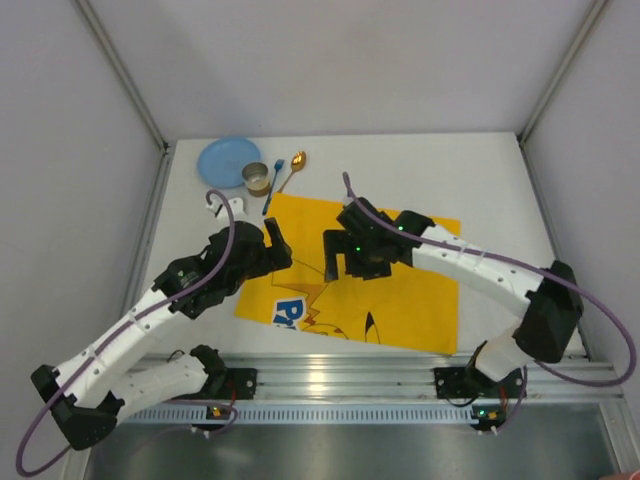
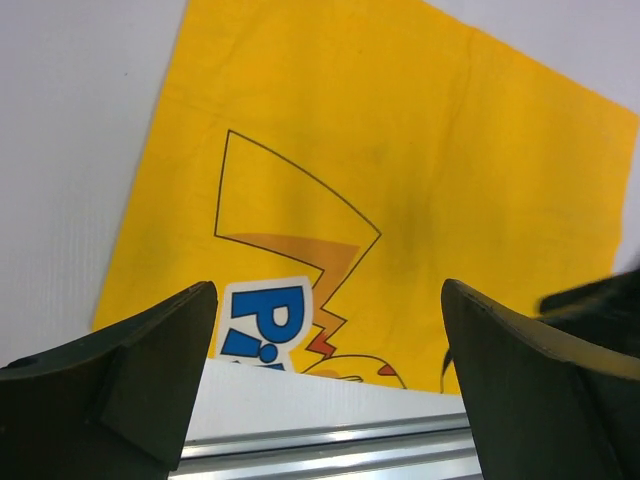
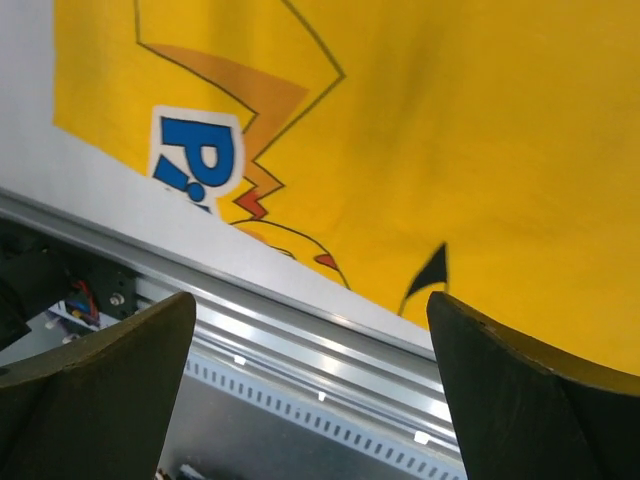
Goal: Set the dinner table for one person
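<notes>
The white dinner table point(image 1: 480, 180) bears a yellow cartoon-printed placemat point(image 1: 400, 290) in its near middle, lying flat. At the far left stand a blue plate point(image 1: 229, 160), a small metal cup point(image 1: 257, 178), a blue-handled utensil point(image 1: 273, 186) and a gold spoon point(image 1: 292, 168). My left gripper point(image 1: 272, 242) hovers open and empty over the mat's left edge. My right gripper point(image 1: 346, 262) hovers open and empty over the mat's middle. The left wrist view shows the mat point(image 2: 400, 150) between the open gripper point(image 2: 330, 380). The right wrist view shows the mat point(image 3: 450, 130) beyond the open gripper point(image 3: 310, 390).
A small white hook-shaped piece point(image 1: 218, 205) is part of my left wrist. The ribbed aluminium rail point(image 1: 350, 375) runs along the near edge, also seen in the right wrist view point(image 3: 300, 340). Grey walls enclose the table at left, right and back.
</notes>
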